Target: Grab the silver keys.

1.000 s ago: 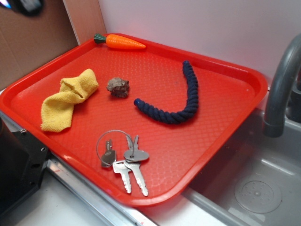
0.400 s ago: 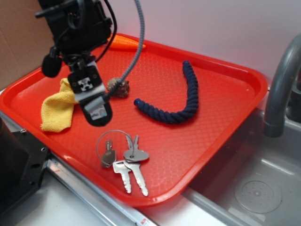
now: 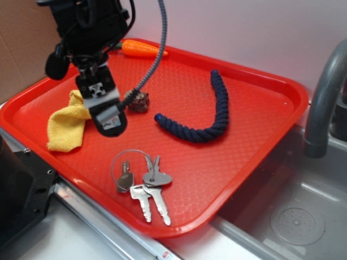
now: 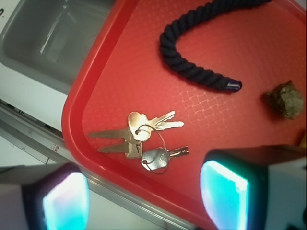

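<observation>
The gripper [image 3: 108, 122] hangs above the red tray [image 3: 282, 103], over the ground between the yellow cloth [image 3: 68, 122] and the silver keys [image 3: 142, 181]. Its fingers [image 4: 62, 203] stand wide apart in the wrist view and hold nothing. The silver keys lie flat on the tray floor close to the tray's near rim, apart from every other object and apart from the fingers.

Risks, as judged from this position: the keys are thin and lie flush on the textured floor, so the fingers may close above them and come up bare, or catch only one blade or the thin wire ring and let the bunch swing or slip. The bunch is fanned out, so a closing that is off-centre may push the keys aside. The rim is near, and a low descent on that side may strike it.

Count on the tray: one bunch of keys, of about four keys on one ring; one dark blue rope [image 3: 209, 116], curved, beyond the keys; one small brown rock [image 3: 136, 101] just beside the rope's end; one yellow cloth; one toy carrot [image 3: 142, 49] at the far rim. Off the tray: one sink [image 3: 293, 211] with one grey faucet [image 3: 325, 97].
</observation>
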`<state>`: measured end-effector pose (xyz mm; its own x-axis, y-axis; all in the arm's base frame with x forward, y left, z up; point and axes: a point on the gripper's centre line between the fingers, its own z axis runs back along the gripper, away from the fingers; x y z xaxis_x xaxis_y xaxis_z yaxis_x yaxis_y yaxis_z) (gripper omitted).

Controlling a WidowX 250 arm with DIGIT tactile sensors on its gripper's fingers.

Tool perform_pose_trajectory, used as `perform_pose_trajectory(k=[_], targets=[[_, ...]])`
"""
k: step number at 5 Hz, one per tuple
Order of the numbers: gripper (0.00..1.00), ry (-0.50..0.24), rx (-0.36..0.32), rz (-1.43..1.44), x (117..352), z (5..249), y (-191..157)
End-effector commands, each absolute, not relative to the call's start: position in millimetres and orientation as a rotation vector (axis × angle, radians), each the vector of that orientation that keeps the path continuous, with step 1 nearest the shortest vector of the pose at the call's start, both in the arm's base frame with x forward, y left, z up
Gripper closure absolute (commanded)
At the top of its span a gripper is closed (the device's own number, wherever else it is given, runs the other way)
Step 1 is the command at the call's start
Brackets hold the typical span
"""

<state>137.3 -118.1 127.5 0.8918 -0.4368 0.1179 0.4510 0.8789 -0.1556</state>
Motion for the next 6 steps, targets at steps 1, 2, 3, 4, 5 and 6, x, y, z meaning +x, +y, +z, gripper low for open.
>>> perform_pose_trajectory(k=[1,2,3,4,5,6], targets=[[0.00,-0.104,-0.322,-0.510,135.3,62.1,-96.2],[0.00,-0.098,-0.282,-0.556,141.0,35.1,-101.0],[0.00,-0.099,-0.315,-0.586,149.8,25.0,-107.1],[0.50,-0.089,-0.336,-0.595,148.9,24.7,-114.1],[1.00,-0.084,-0.356,-0.596,148.0,31.1,-118.5],[1.00,-0.098,-0.358,-0.612,146.4,46.2,-126.0]])
